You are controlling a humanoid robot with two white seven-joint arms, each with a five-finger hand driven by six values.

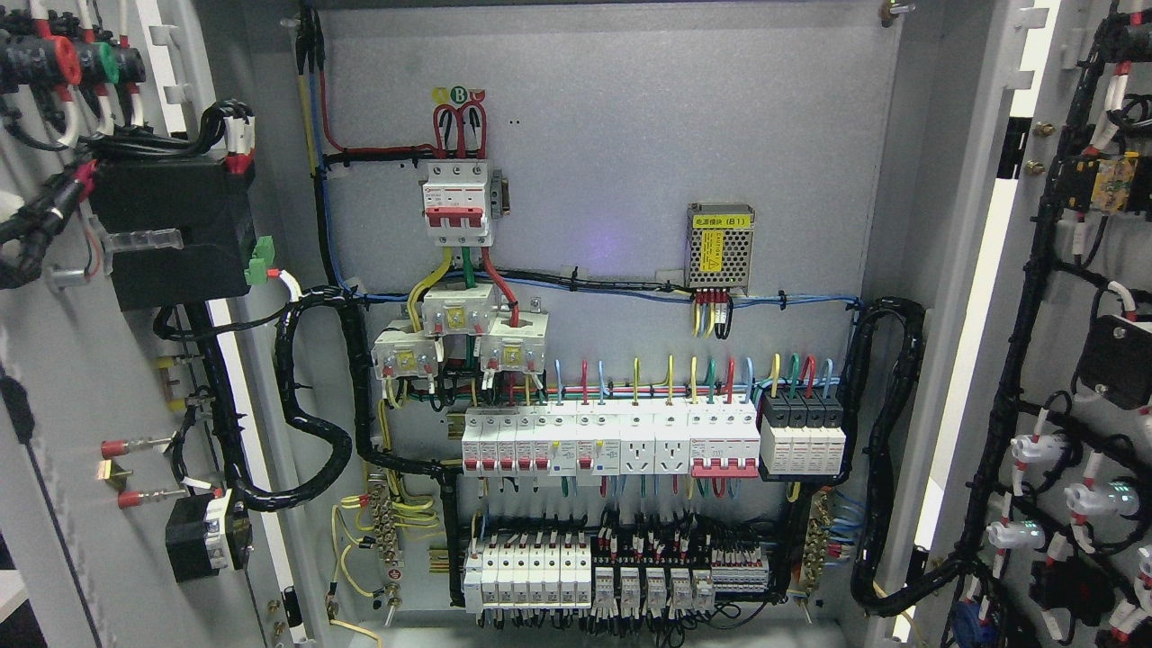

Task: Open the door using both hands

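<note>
An electrical cabinet stands with both doors swung wide. The left door [54, 378] shows its inner face with a black box, wiring and terminals. The right door [1053, 297] also shows its inner face, with black cable bundles and white lamp backs. Between them the grey back panel [612, 117] is fully exposed. Neither of my hands or arms appears in the head view.
On the panel sit a red-and-white main breaker [459, 202], three current transformers [459, 333], a row of breakers and sockets [612, 441], a small meshed power supply [720, 247] and lower terminal rows [612, 571]. Thick black conduits [310, 405] loop to each door.
</note>
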